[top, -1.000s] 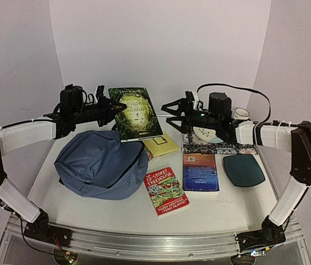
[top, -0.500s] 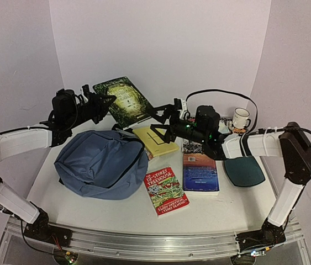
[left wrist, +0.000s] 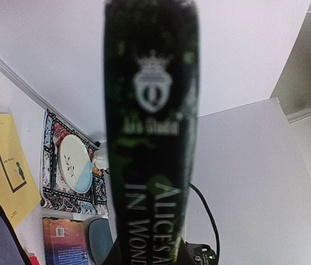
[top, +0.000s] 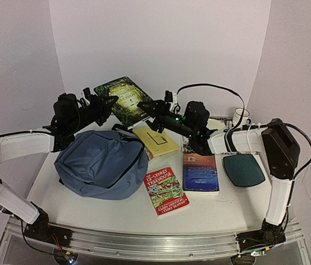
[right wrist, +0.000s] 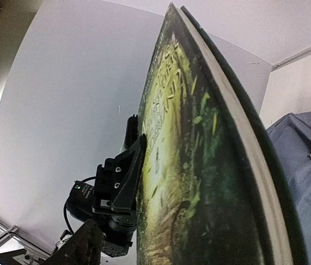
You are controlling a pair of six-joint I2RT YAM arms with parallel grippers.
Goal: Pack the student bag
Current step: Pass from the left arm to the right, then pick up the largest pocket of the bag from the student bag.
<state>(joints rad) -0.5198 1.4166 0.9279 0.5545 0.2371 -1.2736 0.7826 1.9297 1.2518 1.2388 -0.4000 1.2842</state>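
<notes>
The slate-blue student bag (top: 101,164) lies slumped on the table's left half, with its opening toward the back; it also shows in the right wrist view (right wrist: 304,160). My left gripper (top: 104,105) is shut on a dark green hardcover book (top: 123,99) and holds it tilted in the air behind the bag. Its spine fills the left wrist view (left wrist: 149,138) and hides the fingers. My right gripper (top: 147,110) is open at the book's right edge. In the right wrist view the book (right wrist: 199,165) stands edge-on, and one of my fingers (right wrist: 83,243) is apart from its cover.
A yellow book (top: 156,141), a red paperback (top: 166,191) and a blue-orange book (top: 200,172) lie mid-table. A dark teal pad (top: 243,169) lies at the right. A patterned mat (left wrist: 53,182) with a plate (left wrist: 75,164) and a mug (top: 241,117) sit at the back right.
My left gripper has raised the green book and tilted it back and to the left. My right arm has swung left, and its open gripper has come to the book's right edge.
</notes>
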